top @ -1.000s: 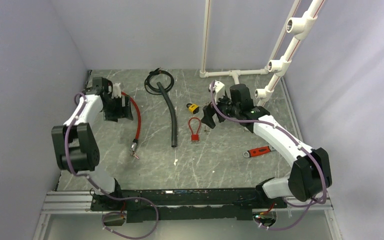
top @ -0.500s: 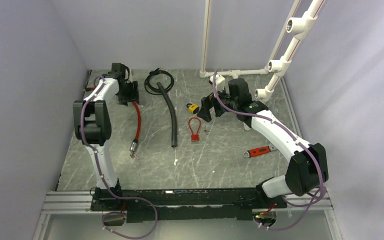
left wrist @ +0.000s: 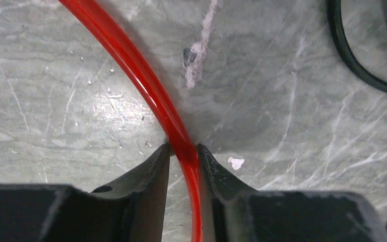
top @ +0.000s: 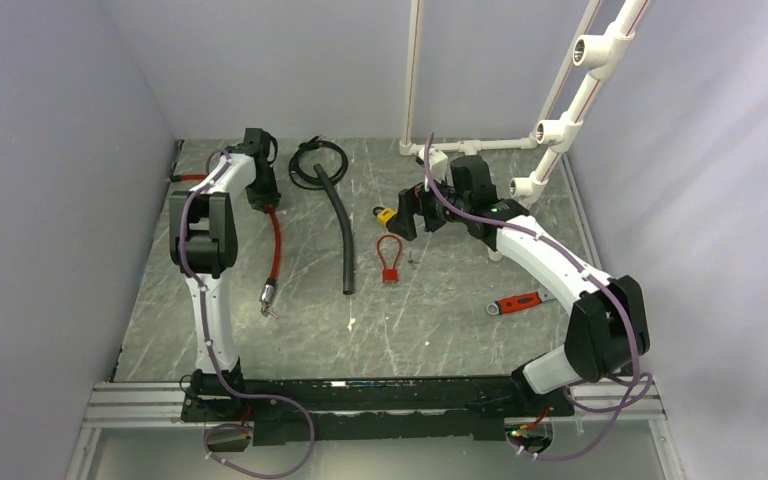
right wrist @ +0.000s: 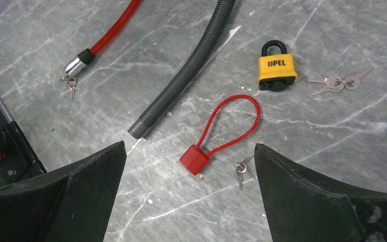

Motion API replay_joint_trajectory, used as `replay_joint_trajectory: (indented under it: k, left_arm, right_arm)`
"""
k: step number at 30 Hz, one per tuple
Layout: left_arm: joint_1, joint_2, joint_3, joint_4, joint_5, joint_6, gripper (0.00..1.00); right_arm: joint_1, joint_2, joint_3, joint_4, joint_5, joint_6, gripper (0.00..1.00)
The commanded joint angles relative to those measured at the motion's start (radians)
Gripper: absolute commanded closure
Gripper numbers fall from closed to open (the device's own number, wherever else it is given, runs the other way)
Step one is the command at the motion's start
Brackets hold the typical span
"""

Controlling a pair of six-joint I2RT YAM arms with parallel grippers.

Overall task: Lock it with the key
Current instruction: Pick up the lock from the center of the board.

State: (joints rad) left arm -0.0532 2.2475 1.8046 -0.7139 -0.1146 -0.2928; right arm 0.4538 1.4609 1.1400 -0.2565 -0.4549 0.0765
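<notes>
Fingers (left wrist: 153, 171) of the left gripper (left wrist: 184, 151) pinch the red cable (left wrist: 146, 80) from both sides, low over the table (left wrist: 292, 126). The metal end (right wrist: 74, 65) of this cable, with small keys (right wrist: 71, 85) at it, lies well apart. The right gripper (right wrist: 189, 145) stands wide open above the small red padlock (right wrist: 195, 160), and a ring with two keys lies just beside it. The yellow padlock (right wrist: 277, 68) lies flat, with a key bunch (right wrist: 335, 82) near.
</notes>
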Motion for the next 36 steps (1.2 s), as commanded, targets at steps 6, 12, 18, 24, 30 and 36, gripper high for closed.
replay_joint_trajectory:
  k: [6,12,18,24,30,36]
  left_arm:
    - [0.05,0.022,0.064,-0.169,0.085,-0.208,1.0]
    - [0.086,-0.245,-0.066,-0.142,0.199,-0.301,1.0]
    - [0.116,-0.486,-0.226,-0.061,0.32,-0.375,1.0]
    - [0.124,-0.586,-0.243,-0.075,0.377,-0.413,1.0]
    - [0.131,-0.627,-0.241,-0.054,0.462,-0.45,1.0]
    - [0.137,-0.646,-0.242,-0.048,0.526,-0.463,1.0]
  right_arm:
    - [0.074,0.109,0.088,0.203,-0.016,0.172,0.0]
    - [0.169,0.223,0.141,0.345,0.01,0.308,0.0]
    - [0.231,0.411,0.267,0.461,-0.001,0.424,0.0]
    - [0.293,0.522,0.348,0.604,-0.062,0.463,0.01]
    - [0.352,0.574,0.355,0.632,-0.034,0.379,0.05]
    - [0.378,0.661,0.397,0.669,-0.11,0.34,0.12]
